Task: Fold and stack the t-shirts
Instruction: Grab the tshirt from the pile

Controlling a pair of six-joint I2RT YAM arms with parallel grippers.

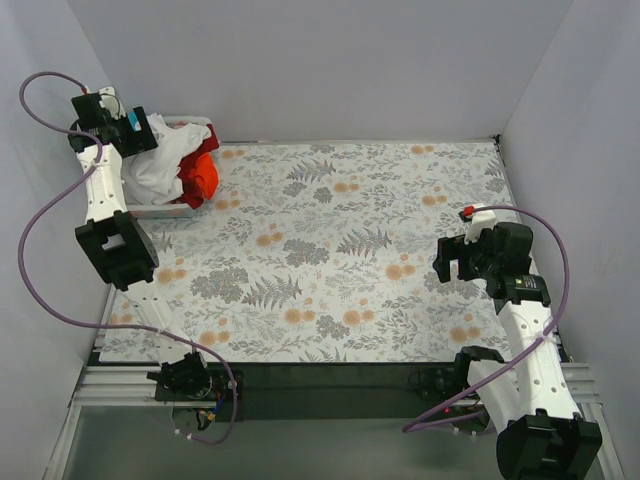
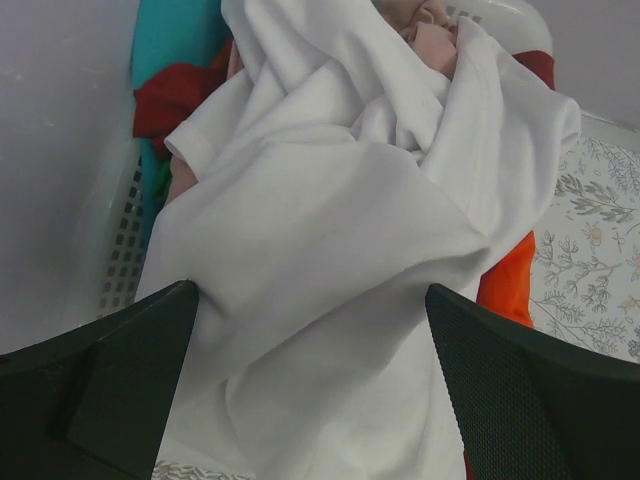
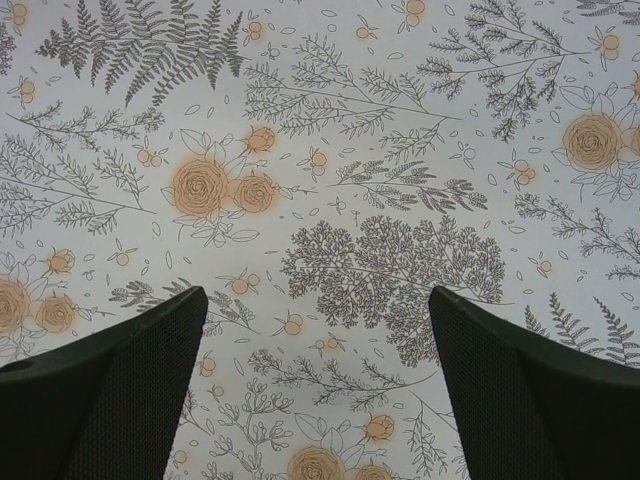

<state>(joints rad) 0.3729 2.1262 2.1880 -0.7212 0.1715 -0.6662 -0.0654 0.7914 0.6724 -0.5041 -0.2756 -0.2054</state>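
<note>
A heap of t-shirts lies in a white lattice basket (image 1: 150, 208) at the far left. The large white t-shirt (image 1: 160, 165) is on top; an orange one (image 1: 200, 180) and a dark red one (image 1: 210, 140) hang over the right rim. In the left wrist view the white t-shirt (image 2: 340, 240) fills the frame, with teal (image 2: 170, 40), dark red (image 2: 170, 95), pink (image 2: 435, 40) and orange (image 2: 510, 285) cloth around it. My left gripper (image 2: 312, 300) hangs open just above the white t-shirt, holding nothing. My right gripper (image 3: 318, 310) is open and empty above the floral cloth at the right (image 1: 455, 262).
A floral-print cloth (image 1: 350, 250) covers the table. Grey walls close the left, back and right sides. The basket's lattice wall (image 2: 120, 250) stands against the left wall. The arms' bases and cables sit at the near edge.
</note>
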